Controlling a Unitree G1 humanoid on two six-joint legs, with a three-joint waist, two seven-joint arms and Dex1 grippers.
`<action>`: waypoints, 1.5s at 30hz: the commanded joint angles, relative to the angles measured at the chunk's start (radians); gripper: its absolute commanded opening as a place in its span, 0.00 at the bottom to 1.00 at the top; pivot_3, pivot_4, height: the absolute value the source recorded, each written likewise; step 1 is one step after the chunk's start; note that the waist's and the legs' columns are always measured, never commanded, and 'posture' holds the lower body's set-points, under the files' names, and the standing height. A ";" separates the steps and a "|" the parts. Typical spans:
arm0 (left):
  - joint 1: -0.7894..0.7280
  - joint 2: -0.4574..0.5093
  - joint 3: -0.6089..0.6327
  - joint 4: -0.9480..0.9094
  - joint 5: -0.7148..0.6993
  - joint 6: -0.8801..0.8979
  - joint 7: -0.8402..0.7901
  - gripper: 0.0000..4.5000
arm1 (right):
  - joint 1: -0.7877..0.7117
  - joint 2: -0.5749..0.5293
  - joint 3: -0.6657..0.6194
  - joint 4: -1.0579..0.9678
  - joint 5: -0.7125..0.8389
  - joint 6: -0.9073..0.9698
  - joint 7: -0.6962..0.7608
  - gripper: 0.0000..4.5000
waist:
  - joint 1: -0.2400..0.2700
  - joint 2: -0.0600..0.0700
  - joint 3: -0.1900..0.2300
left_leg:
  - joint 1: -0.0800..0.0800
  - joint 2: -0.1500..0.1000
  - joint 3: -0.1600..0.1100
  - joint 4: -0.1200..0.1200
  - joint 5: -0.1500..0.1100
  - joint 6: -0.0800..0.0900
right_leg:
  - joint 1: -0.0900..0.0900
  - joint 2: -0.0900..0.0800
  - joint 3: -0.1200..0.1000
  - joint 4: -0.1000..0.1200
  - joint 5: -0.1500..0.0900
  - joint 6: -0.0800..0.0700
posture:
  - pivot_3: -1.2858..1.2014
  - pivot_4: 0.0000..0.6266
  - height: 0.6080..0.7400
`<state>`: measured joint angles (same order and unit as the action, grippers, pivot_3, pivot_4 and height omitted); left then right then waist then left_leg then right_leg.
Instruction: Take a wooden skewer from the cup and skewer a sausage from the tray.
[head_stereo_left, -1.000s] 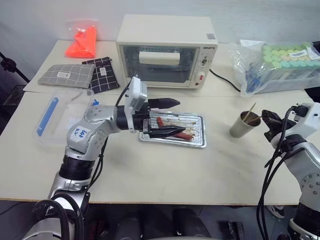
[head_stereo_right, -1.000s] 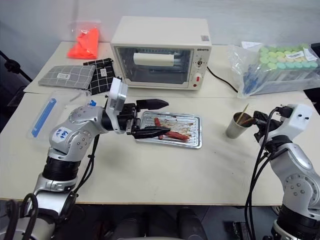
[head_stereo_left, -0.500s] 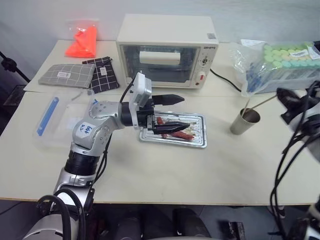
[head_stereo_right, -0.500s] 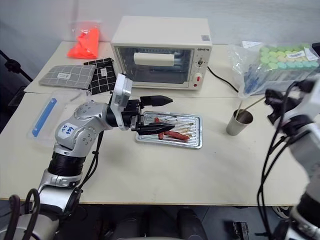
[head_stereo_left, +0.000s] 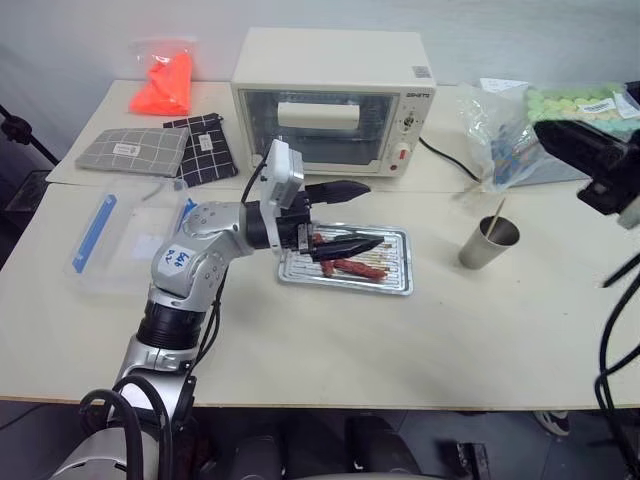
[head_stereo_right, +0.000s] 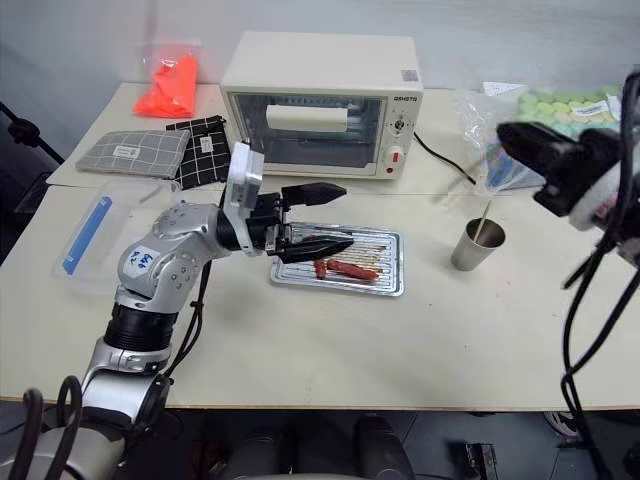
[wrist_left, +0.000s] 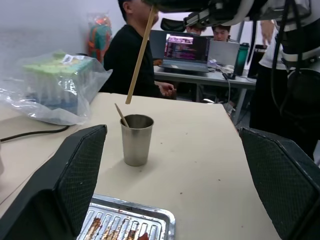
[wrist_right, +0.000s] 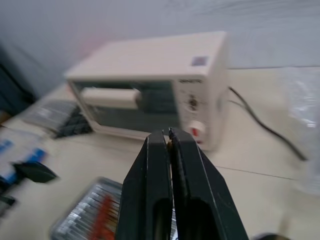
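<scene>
Beige tabletop under slim pale wooden skewer (wrist_left: 139, 57), hanging tilted above cup (wrist_left: 136, 139)

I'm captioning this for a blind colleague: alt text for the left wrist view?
A wooden skewer hangs slanted above the cup, held at its top by the right gripper. The left gripper's open fingers flank the tray's rim.

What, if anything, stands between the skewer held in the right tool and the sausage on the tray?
The open left tool hovers over the tray, its lower finger crossing the sausage. The wooden skewer, pinched in the right tool, hangs above the cup; nothing else intervenes.
</scene>
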<state>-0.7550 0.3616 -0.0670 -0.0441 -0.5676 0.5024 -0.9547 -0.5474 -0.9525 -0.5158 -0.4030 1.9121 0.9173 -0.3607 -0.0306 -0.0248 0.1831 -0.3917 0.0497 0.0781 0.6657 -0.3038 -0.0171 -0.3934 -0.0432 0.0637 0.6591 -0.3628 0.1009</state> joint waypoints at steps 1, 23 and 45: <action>0.020 0.020 0.039 -0.085 -0.015 0.000 0.022 1.00 | -0.025 0.117 0.068 -0.034 0.060 -0.106 -0.084 0.00 | -0.001 0.000 0.000 | -0.001 0.000 0.000 0.000 0.000 0.000 | 0.000 0.000 0.000 0.000 0.000 0.000 | 0.52 0.24 1.00; 0.017 -0.015 0.083 -0.073 -0.004 -0.052 0.125 1.00 | 0.009 0.604 0.175 -0.188 0.060 -0.259 -0.259 0.00 | 0.000 0.000 0.000 | -0.011 -0.001 -0.008 0.002 0.001 0.000 | -0.005 -0.002 -0.007 0.003 0.000 0.000 | 0.52 0.24 1.00; -0.025 -0.050 0.064 0.010 -0.011 -0.085 0.043 0.62 | 0.076 0.550 0.197 -0.244 0.060 -0.298 -0.221 0.00 | -0.002 0.000 0.000 | -0.011 -0.001 -0.009 0.002 0.001 0.000 | -0.005 -0.002 -0.007 0.003 0.000 0.000 | 0.52 0.24 1.00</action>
<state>-0.7618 0.3127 -0.0028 -0.0214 -0.5741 0.4345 -0.8996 -0.4627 -0.3901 -0.3131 -0.6017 1.9544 0.6335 -0.5996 -0.0323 -0.0248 0.1831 -0.4026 0.0491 0.0693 0.6678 -0.3029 -0.0168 -0.3980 -0.0451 0.0564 0.6621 -0.3627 0.1010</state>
